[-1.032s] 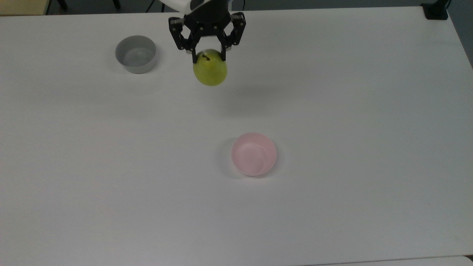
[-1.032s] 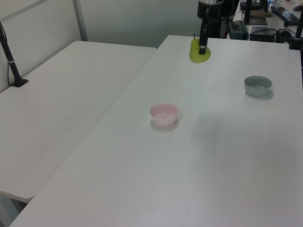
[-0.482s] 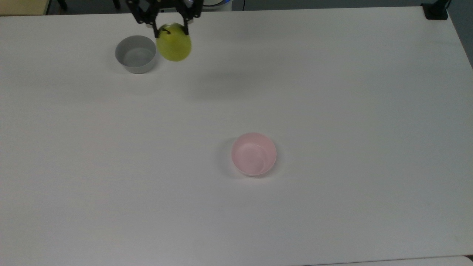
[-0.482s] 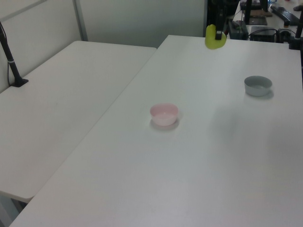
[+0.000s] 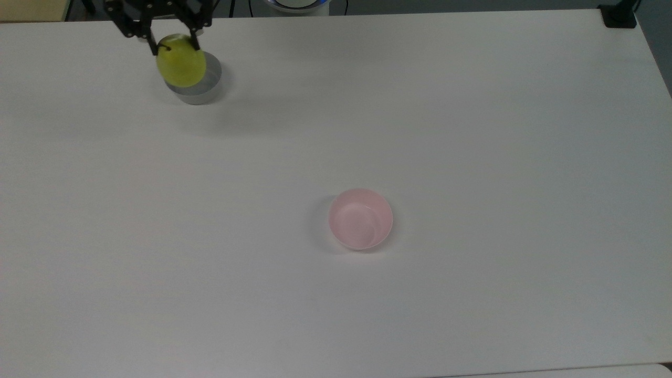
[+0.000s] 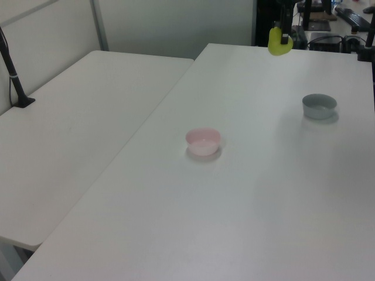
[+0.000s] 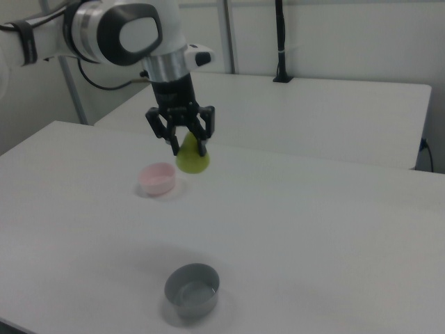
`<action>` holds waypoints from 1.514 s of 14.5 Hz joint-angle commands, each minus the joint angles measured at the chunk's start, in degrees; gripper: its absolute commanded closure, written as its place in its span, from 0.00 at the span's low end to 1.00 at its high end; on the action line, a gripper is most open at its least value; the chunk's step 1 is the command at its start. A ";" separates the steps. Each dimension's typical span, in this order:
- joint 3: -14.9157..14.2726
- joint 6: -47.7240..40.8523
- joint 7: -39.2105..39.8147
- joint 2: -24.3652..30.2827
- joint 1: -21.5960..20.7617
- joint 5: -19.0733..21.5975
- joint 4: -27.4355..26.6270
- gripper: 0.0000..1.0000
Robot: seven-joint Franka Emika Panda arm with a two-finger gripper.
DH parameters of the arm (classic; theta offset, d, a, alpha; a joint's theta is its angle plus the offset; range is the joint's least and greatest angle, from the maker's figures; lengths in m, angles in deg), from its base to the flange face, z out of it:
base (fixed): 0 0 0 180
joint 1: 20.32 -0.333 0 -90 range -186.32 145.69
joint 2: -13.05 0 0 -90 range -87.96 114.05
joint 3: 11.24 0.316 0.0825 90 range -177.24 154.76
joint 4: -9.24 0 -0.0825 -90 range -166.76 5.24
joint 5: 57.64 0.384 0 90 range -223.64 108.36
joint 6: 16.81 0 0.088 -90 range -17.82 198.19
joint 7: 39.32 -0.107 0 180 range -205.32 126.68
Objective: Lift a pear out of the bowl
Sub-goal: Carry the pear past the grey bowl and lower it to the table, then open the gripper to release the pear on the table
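Two small round bowls sit well apart on the white table (image 5: pixel 472 131): the pale pink, smooth plastic bowl (image 5: pixel 360 219), which is empty, and a grey bowl (image 7: pixel 192 289) of similar size. The small, round, yellow-green pear (image 5: pixel 181 67) with its short dark stem hangs in the air, clamped around the middle of its body by the black two-finger gripper (image 5: pixel 172 44) of the white arm (image 7: pixel 111 31). In the top view the fruit overlaps the grey bowl, while the right view shows it high above the table, with clear air beneath it. Judged from this, the lift out of the pink bowl is already done and the carry is in hand. To do that well, the grip should stay firm and steady, since the fingers hold the pear by its wide body, and a sudden swing could work it loose. Smooth, level travel, with no abrupt halt, seems wisest.
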 commanded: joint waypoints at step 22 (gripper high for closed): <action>-4.06 43.44 0.88 -16.08 6.81 7.67 -14.99 1.00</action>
